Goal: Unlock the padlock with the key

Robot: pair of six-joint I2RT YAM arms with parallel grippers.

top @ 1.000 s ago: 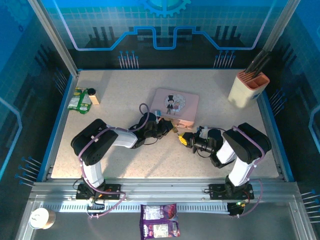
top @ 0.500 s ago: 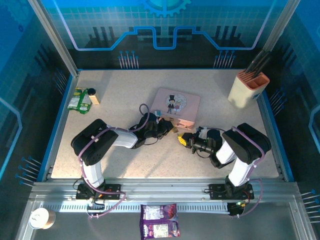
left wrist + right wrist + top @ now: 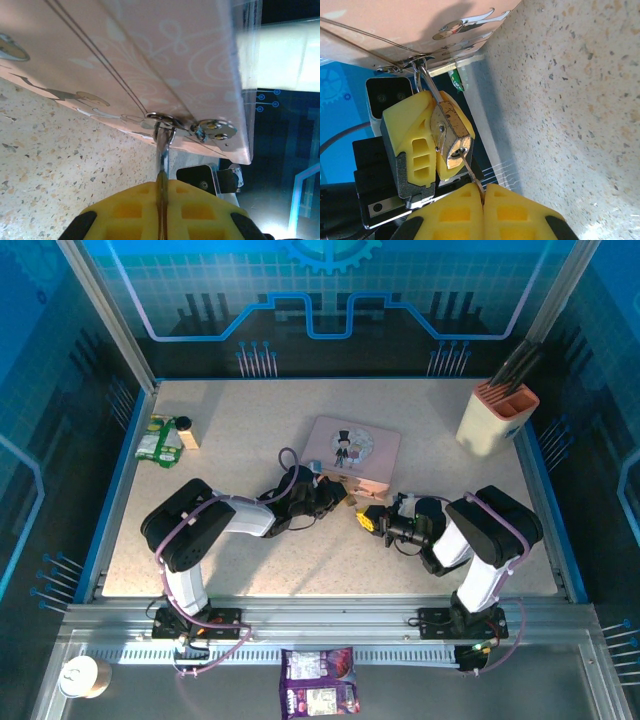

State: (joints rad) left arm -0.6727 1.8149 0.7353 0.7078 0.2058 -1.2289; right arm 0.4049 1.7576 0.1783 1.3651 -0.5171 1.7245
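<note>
"Brass is what the left gripper (image 3: 161, 195) is squeezing, isn't it?"

"Yes. Its yellow pads are pressing together on the padlock (image 3: 449, 134), which is hanging by its shackle (image 3: 162, 150) from the clasp (image 3: 165, 120) of the pink box (image 3: 350, 452). I think it is steadying the lock and turning the keyhole toward the other arm."

"And to the right?"

"The key (image 3: 470, 175) is sitting with its tip at the keyhole. The right gripper (image 3: 482, 200) is clamping the thin shank between closed pads, lining it up for the push and the turn, I judge."

"Anything inside the box?"

"It is lying shut, hiding its contents. Farther right, the beige knife block (image 3: 497, 418) is holding dark handles."
</note>
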